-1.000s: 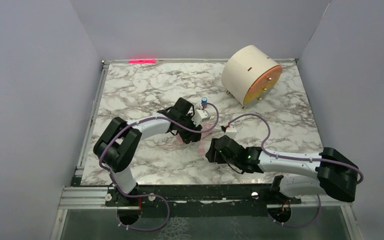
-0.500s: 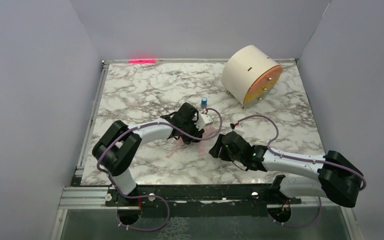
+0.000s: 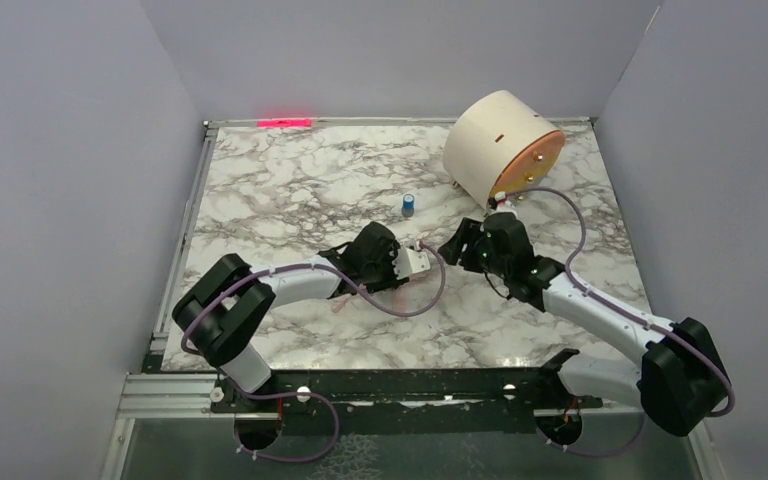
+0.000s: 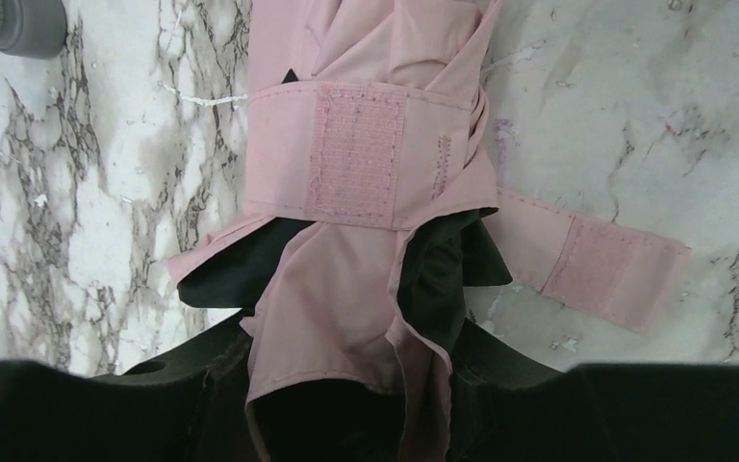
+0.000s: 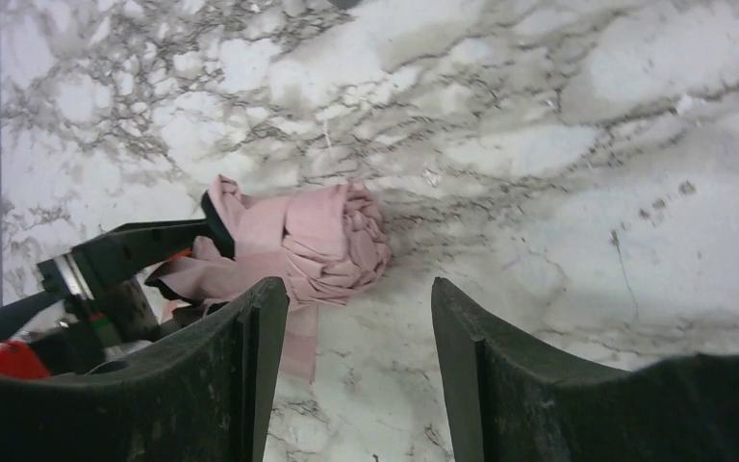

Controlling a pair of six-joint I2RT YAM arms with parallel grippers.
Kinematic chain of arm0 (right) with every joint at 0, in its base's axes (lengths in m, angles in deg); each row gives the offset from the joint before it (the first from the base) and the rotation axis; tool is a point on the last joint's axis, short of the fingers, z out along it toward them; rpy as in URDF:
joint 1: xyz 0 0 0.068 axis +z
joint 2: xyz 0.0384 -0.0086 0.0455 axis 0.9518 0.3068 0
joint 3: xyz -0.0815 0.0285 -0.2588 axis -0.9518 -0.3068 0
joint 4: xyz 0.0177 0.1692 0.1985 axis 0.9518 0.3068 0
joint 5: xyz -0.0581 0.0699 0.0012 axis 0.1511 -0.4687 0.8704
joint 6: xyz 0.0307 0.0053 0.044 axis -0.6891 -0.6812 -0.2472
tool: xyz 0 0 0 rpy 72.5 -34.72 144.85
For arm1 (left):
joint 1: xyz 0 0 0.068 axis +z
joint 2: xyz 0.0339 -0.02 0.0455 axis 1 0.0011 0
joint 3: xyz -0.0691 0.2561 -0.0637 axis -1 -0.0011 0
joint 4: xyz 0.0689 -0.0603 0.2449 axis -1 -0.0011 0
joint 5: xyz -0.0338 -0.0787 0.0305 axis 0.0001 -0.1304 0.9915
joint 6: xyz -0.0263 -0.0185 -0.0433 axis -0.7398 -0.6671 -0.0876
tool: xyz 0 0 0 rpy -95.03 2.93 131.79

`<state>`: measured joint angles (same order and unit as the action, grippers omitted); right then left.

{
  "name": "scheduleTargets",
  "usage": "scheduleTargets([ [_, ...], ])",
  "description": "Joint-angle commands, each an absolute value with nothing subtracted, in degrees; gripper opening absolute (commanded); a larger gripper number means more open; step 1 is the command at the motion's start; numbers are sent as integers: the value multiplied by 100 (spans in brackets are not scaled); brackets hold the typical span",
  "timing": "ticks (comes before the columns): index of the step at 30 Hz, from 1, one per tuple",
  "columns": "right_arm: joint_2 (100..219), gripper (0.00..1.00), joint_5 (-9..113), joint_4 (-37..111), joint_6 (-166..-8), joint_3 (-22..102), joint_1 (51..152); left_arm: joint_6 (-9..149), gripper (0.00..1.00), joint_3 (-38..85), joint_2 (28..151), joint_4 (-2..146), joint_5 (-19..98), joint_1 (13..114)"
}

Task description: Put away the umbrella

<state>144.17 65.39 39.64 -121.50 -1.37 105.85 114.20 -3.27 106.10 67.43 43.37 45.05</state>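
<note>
The pale pink umbrella (image 4: 366,144) lies folded on the marble table, its fastening strap wrapped round it and the strap's loose end (image 4: 597,260) flat on the table. My left gripper (image 4: 346,375) is shut on the umbrella's pink and black fabric. In the top view the left gripper (image 3: 400,268) covers most of the umbrella. My right gripper (image 5: 356,289) is open and empty, hovering just right of the umbrella's bunched end (image 5: 322,241). In the top view it (image 3: 457,245) sits close to the left gripper.
A cream cylindrical drum (image 3: 500,148) with an orange face lies at the back right. A small blue-capped object (image 3: 409,204) stands behind the grippers and shows in the left wrist view (image 4: 14,21). Grey walls enclose the table (image 3: 290,180).
My right arm has swung away from the near centre, back and to the right toward the drum. My left gripper has turned in place, still holding the umbrella.
</note>
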Motion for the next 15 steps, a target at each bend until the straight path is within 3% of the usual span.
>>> scheduleTargets([
  [1,14706,62,6032,4318,-11379,348,10537,12370,0,-682,10950,6215,5139,4564],
  [10,13784,63,5332,3692,-11755,-1033,10549,11785,0,-194,11264,5639,4172,4723],
  [15,13308,64,6355,3019,-11626,-1650,11380,11067,0,105,11556,5119,4210,4750],
])
